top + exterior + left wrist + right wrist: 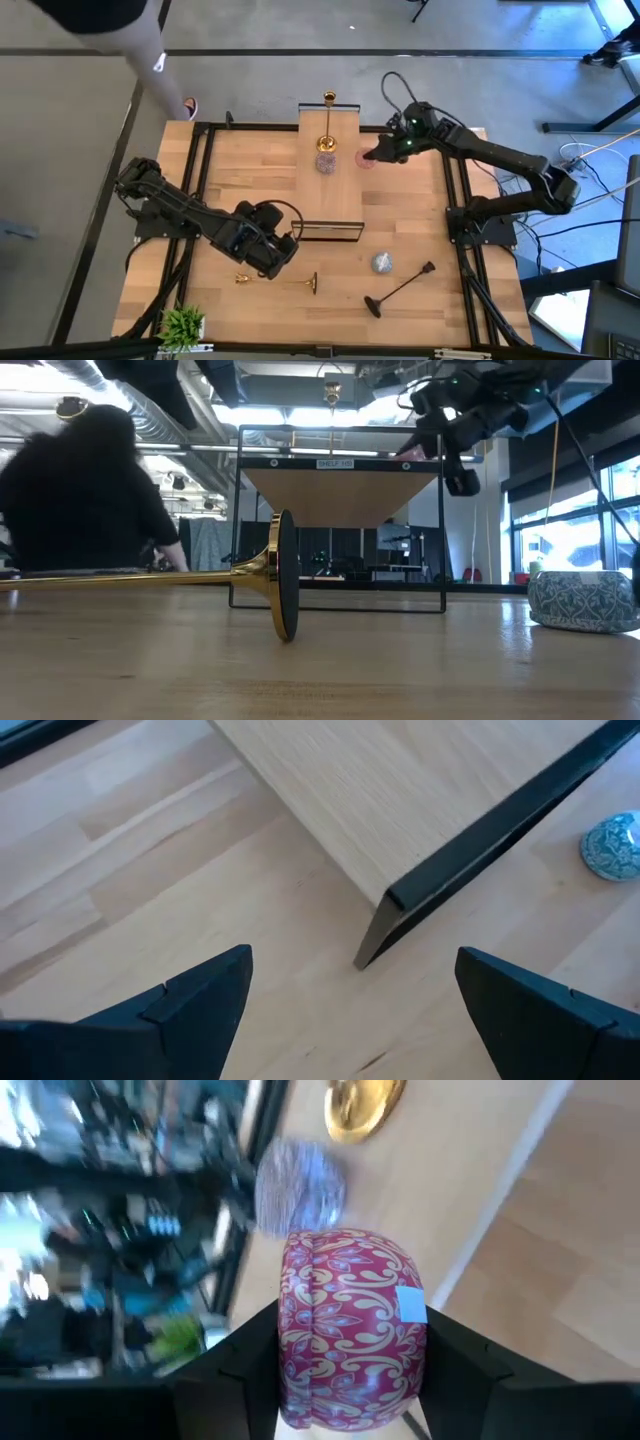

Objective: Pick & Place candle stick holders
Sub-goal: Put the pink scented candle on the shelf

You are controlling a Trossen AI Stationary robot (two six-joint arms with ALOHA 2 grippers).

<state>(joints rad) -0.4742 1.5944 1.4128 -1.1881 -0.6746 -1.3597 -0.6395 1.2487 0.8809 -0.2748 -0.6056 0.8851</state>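
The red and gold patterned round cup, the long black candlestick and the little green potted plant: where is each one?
Red and gold patterned round cup (350, 1330): right wrist view, on its patterned side wall.
Long black candlestick (402, 290): high view, mid-stem.
Little green potted plant (183, 324): high view, on the leaves.

Likely a robotics lab or workshop: a wooden table (400, 230) in a black metal frame (205, 160), concrete floor (260, 80), loose cables (560, 225), exposed ceiling ducts (150, 425).

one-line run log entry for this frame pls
right hand: shut on pink cup, over shelf plank | left hand: open, empty, near shelf's front edge | gold holder: lying on table
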